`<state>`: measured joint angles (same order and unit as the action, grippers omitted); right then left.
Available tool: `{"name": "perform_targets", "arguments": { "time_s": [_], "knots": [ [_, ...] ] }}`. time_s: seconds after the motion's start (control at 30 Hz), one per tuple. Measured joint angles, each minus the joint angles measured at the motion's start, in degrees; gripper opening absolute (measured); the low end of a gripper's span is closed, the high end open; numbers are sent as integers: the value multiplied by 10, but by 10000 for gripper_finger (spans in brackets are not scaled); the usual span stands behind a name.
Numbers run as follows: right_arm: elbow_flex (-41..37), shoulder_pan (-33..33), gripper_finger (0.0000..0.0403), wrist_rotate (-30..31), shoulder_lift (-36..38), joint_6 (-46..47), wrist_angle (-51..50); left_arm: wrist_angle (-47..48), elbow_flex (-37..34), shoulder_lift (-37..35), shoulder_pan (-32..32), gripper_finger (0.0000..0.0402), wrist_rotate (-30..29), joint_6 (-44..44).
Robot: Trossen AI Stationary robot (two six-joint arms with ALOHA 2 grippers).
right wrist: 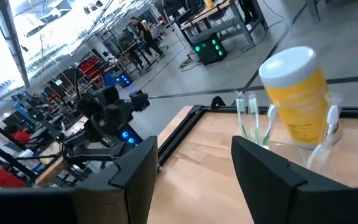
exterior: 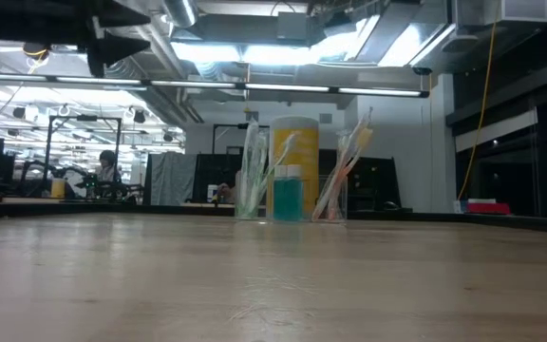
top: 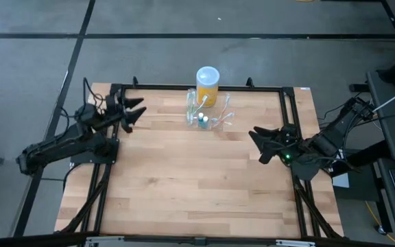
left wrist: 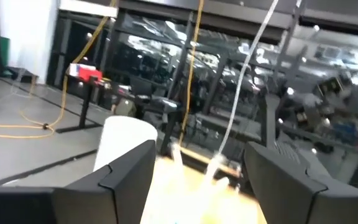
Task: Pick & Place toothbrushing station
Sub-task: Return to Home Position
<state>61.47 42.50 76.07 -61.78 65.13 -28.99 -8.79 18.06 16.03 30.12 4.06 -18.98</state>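
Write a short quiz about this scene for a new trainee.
1. True or false: the left end effector grips the small clear plastic organizer.
2. Where does the yellow cylindrical white-lidded container stand? A) at the wooden table's edge, next to the organizer; B) at the table's centre; C) on the floor.
3. Fill in: the right end effector is open and holds ____.
Key: 1 false; 2 A; 3 nothing.

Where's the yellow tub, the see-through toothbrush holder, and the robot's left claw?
yellow tub (right wrist: 298,102), right wrist view, on its yellow side.
see-through toothbrush holder (top: 219,122), high view, on its clear wall.
left gripper (top: 140,107), high view, midway between its open fingertips.
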Motion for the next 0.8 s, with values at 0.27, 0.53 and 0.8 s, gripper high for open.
{"name": "perform_targets", "arguments": {
  "time_s": [0.27,0.53,0.8],
  "knots": [
    [0,0,208,15,2,-45,0,-13,-78,-68,-136,220,-103,68],
    [0,2,208,33,7,-101,3,-54,-137,-92,-222,211,-172,126],
    [0,23,208,75,22,-131,3,-49,-176,-117,-237,209,-190,124]
  ]
}}
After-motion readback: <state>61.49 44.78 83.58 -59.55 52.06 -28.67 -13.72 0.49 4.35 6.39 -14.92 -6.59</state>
